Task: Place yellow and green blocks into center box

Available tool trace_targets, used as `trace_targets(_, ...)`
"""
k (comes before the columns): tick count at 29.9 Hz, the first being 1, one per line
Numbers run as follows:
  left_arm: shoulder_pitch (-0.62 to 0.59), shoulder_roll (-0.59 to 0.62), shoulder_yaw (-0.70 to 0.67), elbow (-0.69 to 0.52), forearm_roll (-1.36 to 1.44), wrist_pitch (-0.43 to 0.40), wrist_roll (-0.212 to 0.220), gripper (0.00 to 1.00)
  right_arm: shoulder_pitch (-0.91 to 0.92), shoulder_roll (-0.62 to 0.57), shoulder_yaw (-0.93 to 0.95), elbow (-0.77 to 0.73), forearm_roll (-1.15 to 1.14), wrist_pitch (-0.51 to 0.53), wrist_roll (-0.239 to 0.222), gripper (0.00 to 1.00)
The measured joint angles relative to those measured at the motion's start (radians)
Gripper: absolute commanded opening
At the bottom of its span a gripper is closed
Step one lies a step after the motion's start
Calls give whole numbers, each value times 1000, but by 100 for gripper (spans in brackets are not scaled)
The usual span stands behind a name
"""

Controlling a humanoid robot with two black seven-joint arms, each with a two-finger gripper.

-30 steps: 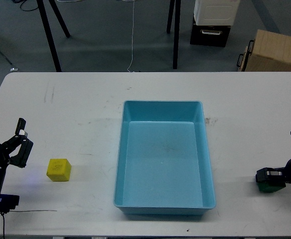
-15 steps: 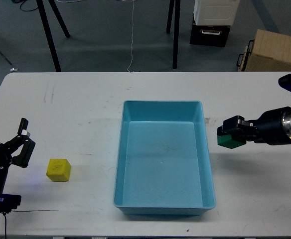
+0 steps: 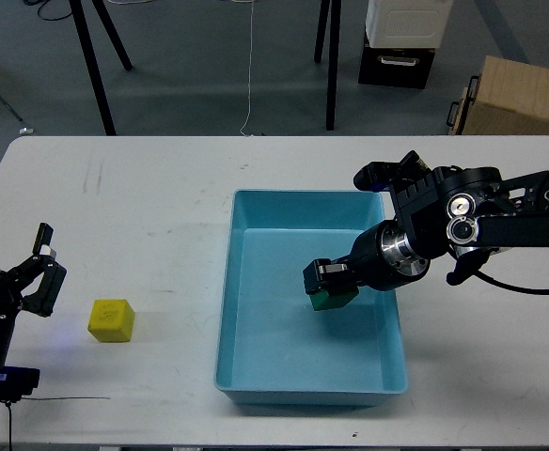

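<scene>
Hovering over the blue box [image 3: 256, 376], right claw [image 3: 329, 285] pinches the green block [image 3: 332, 299], unreleased; yellow block [image 3: 111, 320] waits near the surface's [image 3: 143, 197] left edge beside the spread left claw [image 3: 41, 272].

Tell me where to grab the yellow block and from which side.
Grip the yellow block across two opposite vertical faces, coming straight down from above. It is a small cube sitting flat on the table with free space all round. The left gripper is open and nearest.

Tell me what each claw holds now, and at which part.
The right claw holds the green block by its upper part, above the blue box. The left claw is open and holds nothing.
</scene>
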Motion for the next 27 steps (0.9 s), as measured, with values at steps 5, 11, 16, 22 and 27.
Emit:
trace_targets(5, -2, -2, 0, 0, 0, 0, 1, 100, 0, 12, 0, -3, 3, -14, 0, 92)
trace_targets(11, -7, -2, 0, 0, 0, 0, 2, 100, 4, 13, 1, -3, 4, -15, 1, 96)
trace_targets(16, -7, -3, 1, 0, 0, 0, 2, 100, 10, 7, 5, -4, 6, -15, 2, 96)
trace_targets(22, -7, -5, 2, 0, 0, 0, 2, 100, 19, -20, 66, -83, 56, -16, 7, 96)
trace_targets(27, -8, -5, 2, 0, 0, 0, 2, 100, 1, -67, 215, -203, 160, -17, 16, 97)
